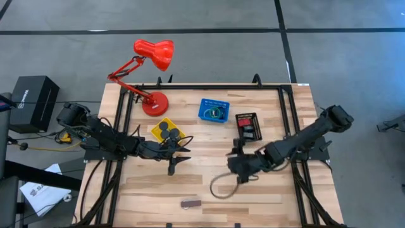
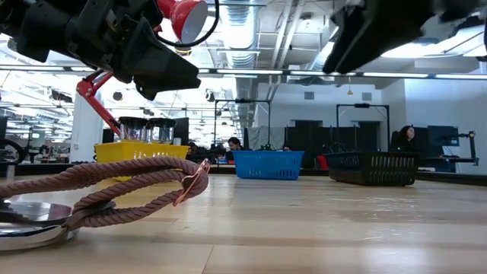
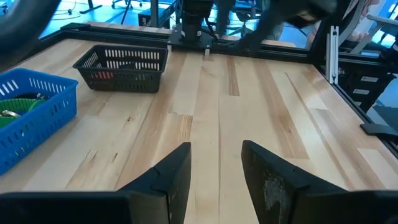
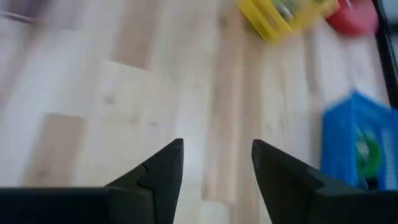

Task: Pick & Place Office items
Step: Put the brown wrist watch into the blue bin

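- The table (image 1: 266, 202) is seen to carry three baskets along its far half: the yellow basket (image 1: 167, 130), the blue basket (image 1: 213, 110) and the black basket (image 1: 249, 126).
- One office item is left loose on the near half: the brownish bar (image 1: 190, 204).
- The right gripper (image 1: 238, 171) is held over bare table, in front of the black basket; its fingers (image 4: 163, 167) are spread and empty.
- The left gripper (image 1: 178, 159) is held beside the yellow basket, fingers (image 3: 176, 172) parted, nothing held.
- The bar's long axis is laid left to right, between both arms.
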`<state>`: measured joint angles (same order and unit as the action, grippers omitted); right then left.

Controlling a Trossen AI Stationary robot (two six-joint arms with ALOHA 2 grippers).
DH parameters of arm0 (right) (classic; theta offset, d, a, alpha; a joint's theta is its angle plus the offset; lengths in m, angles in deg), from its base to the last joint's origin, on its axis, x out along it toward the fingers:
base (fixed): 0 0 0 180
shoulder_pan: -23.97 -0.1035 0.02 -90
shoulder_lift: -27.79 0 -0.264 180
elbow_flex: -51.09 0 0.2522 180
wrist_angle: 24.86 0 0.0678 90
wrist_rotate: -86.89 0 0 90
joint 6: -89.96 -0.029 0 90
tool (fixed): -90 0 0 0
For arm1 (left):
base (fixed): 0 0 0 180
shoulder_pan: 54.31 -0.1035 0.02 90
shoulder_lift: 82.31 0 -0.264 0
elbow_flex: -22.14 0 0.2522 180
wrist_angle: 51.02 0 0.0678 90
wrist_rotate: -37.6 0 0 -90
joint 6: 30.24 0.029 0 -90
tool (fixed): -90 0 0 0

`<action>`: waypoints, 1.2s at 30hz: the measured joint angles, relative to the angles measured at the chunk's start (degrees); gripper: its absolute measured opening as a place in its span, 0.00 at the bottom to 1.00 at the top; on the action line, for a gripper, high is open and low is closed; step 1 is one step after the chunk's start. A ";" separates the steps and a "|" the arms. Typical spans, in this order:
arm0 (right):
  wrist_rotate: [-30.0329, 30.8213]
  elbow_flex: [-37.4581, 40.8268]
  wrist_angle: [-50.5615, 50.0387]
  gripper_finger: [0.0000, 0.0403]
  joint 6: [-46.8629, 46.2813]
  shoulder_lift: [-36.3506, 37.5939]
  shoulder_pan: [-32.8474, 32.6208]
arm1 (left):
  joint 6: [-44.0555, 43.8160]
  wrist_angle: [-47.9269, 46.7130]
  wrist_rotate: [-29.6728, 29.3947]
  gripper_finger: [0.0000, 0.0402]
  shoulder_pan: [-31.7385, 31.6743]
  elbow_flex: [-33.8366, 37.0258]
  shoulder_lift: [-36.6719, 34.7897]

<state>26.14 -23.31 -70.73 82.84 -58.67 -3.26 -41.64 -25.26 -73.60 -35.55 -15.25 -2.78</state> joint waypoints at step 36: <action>-29.53 20.41 44.41 0.45 9.07 8.96 14.95 | -2.21 1.01 -0.23 0.34 -0.46 0.00 0.00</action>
<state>-3.39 -2.90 -26.32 91.90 -49.71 11.68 -43.85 -24.24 -73.83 -36.01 -15.25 -2.78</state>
